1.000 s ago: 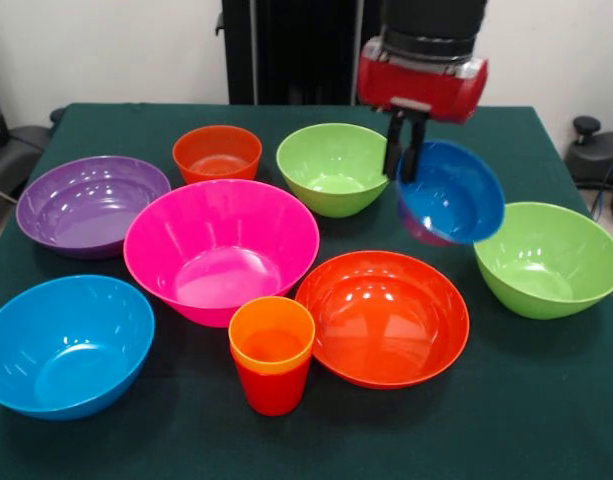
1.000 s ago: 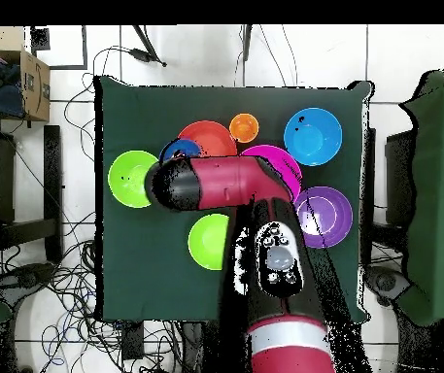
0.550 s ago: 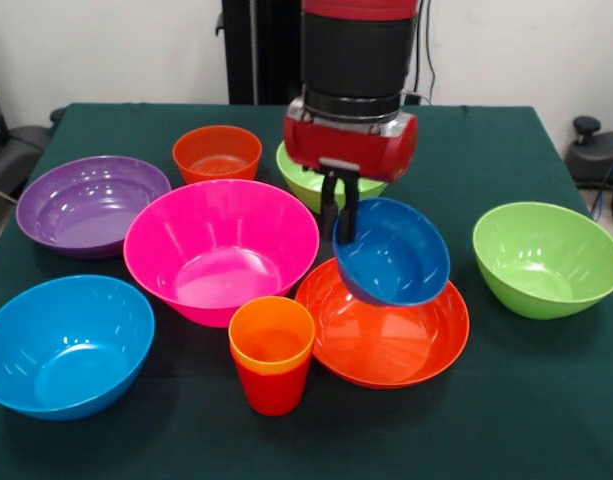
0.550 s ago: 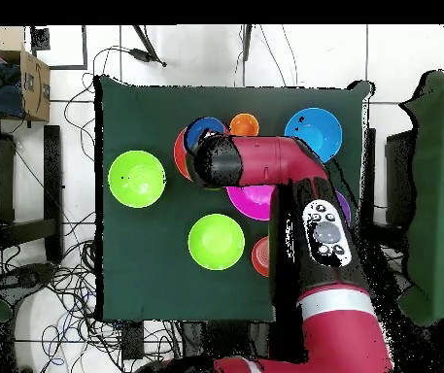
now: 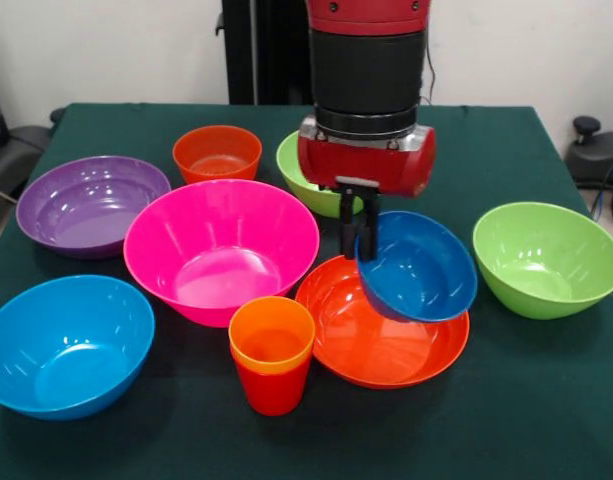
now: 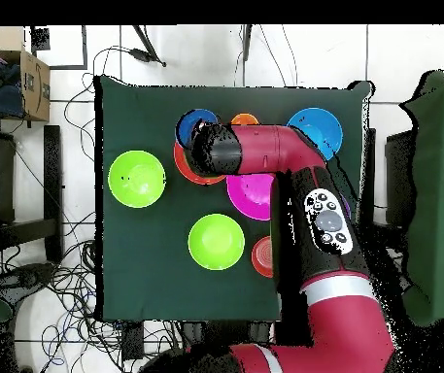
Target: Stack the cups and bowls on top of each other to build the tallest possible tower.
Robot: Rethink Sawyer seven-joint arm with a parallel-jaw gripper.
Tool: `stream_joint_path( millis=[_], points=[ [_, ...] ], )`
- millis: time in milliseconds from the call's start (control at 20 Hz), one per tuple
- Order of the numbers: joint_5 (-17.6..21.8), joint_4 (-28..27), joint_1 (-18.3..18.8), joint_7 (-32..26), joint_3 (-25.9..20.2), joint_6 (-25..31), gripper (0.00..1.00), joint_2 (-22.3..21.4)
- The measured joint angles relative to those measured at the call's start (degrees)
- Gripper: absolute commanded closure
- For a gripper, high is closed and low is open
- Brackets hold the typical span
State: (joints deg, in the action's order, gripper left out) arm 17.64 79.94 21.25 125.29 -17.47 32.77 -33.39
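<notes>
My hand is clamped on the small blue bowl's rim, bowl tilted, hanging over the large orange-red bowl. Stacked cups sit near-left of it on the worktop.

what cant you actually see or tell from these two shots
- Overhead view: the purple bowl is covered by the arm.
- Overhead view: the gripper lies under the arm's wrist.
- Front view: the far green bowl is half blocked by the wrist.
- Both views: whether the blue bowl touches the large orange-red bowl.
</notes>
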Motion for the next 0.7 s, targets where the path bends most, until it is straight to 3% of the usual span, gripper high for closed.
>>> stream_joint_path(
  millis=[700],
  points=[
    [-1.4, -4.9, -0.4, 0.0, -3.4, 14.1, 1.0, 0.2]
  ],
)
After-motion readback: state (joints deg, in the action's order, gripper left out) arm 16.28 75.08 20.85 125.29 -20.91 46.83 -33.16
